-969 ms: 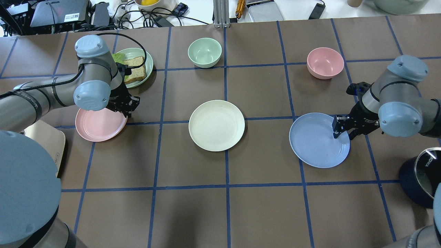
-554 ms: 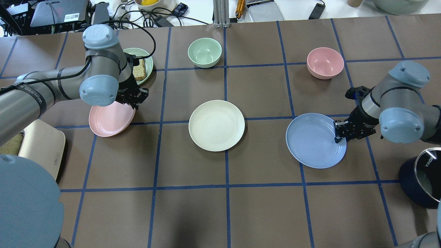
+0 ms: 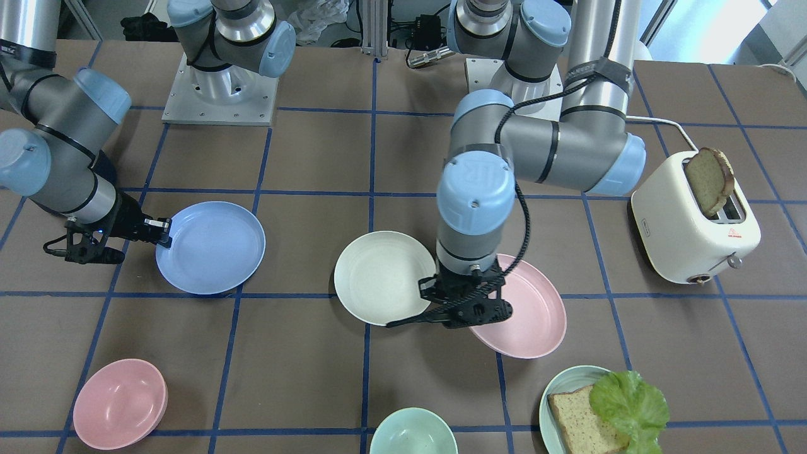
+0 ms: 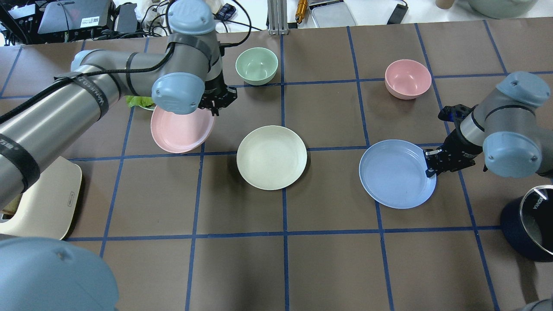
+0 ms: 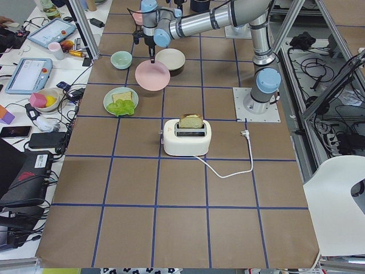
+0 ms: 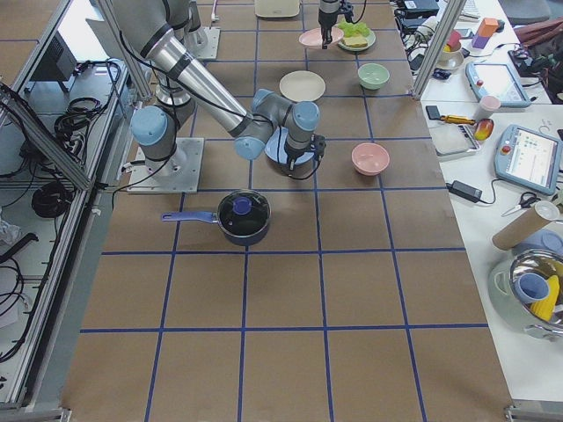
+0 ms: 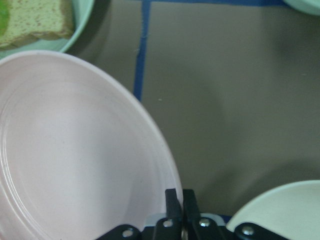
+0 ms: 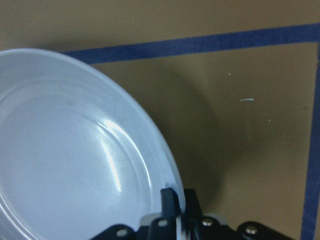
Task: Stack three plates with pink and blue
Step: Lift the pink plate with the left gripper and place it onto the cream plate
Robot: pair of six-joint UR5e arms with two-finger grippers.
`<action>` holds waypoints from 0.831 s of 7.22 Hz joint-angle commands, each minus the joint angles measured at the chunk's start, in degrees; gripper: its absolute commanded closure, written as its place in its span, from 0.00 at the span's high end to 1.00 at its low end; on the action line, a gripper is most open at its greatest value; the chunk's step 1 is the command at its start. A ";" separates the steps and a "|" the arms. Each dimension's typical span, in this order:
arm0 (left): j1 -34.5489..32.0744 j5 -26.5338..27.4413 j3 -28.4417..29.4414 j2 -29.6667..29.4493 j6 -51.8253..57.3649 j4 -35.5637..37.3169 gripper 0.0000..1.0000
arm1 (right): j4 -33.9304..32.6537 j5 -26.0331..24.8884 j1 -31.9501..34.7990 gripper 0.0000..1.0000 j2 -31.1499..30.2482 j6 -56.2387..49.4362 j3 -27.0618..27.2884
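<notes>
My left gripper [image 4: 216, 106] [image 3: 463, 309] is shut on the rim of the pink plate [image 4: 181, 127] [image 3: 526, 309] [image 7: 70, 150] and holds it lifted and tilted, left of the cream-white plate [image 4: 271, 157] [image 3: 381, 277], which lies flat at the table's middle. My right gripper [image 4: 430, 166] [image 3: 157, 236] is closing on the right rim of the light blue plate [image 4: 395, 172] [image 3: 211, 247] [image 8: 75, 165], to the right of the cream plate.
A pink bowl [image 4: 408, 78] and a pale green bowl [image 4: 256, 65] stand at the back. The green plate with bread and lettuce [image 3: 599, 410] is behind the left arm. A toaster [image 3: 693, 221] stands at the left, a dark pot [image 4: 531, 222] at the right edge.
My left gripper has carried the pink plate up and rightward toward the cream plate. My right gripper has nearly closed on the rim of the blue plate.
</notes>
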 commanded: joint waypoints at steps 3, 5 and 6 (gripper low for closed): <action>-14.30 -3.98 4.74 -5.75 -6.53 -2.42 0.00 | 6.25 -0.15 0.24 0.00 -0.18 0.87 -6.58; -14.85 -3.72 4.56 -6.20 -6.45 -2.42 0.00 | 8.77 -0.24 0.59 0.00 -0.18 1.75 -9.02; -14.76 -3.89 4.65 -5.76 -5.75 -2.42 0.16 | 10.54 -0.15 0.68 0.00 -0.10 1.92 -11.04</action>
